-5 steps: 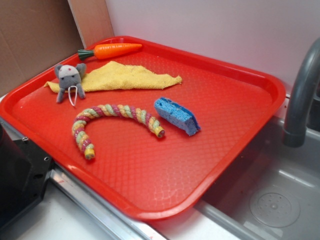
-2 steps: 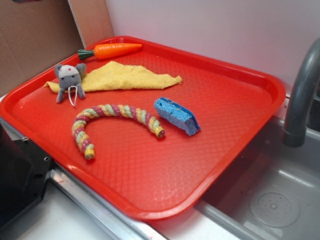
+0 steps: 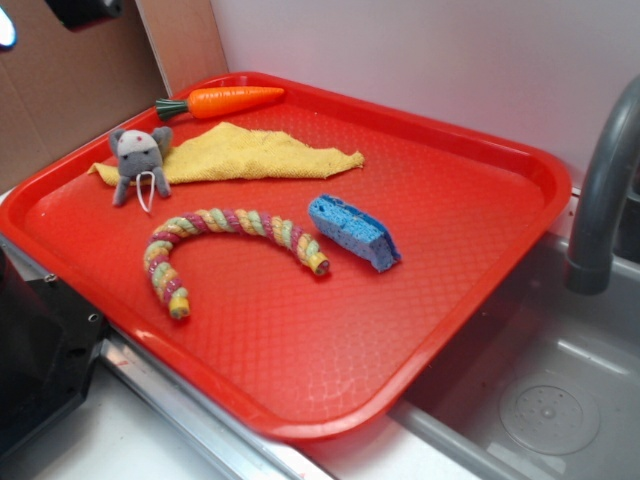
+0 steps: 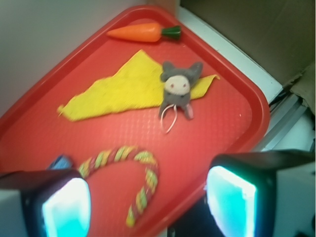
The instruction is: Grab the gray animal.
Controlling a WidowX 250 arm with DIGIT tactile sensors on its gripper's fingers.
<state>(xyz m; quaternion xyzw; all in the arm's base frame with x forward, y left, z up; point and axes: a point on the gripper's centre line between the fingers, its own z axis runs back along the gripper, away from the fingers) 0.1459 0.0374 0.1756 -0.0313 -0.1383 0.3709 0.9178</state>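
Note:
The gray animal (image 3: 139,160), a small plush mouse with round ears and a white string loop, lies at the back left of the red tray (image 3: 480,250), partly on a yellow cloth (image 3: 245,152). In the wrist view the gray animal (image 4: 178,90) sits up the frame from my gripper (image 4: 148,207), well apart from it. Both pads stand wide apart with nothing between them, so the gripper is open, high above the tray's left corner. In the exterior view only a dark piece of the arm (image 3: 85,10) shows at the top left corner.
An orange toy carrot (image 3: 232,99) lies at the tray's back edge. A striped rope toy (image 3: 225,245) curves mid-tray, with a blue sponge (image 3: 352,231) to its right. A sink basin (image 3: 545,410) and grey faucet (image 3: 605,190) are on the right; cardboard (image 3: 70,90) stands behind left.
A dark part of the arm has come into the exterior view's top left corner. The objects on the tray have not moved.

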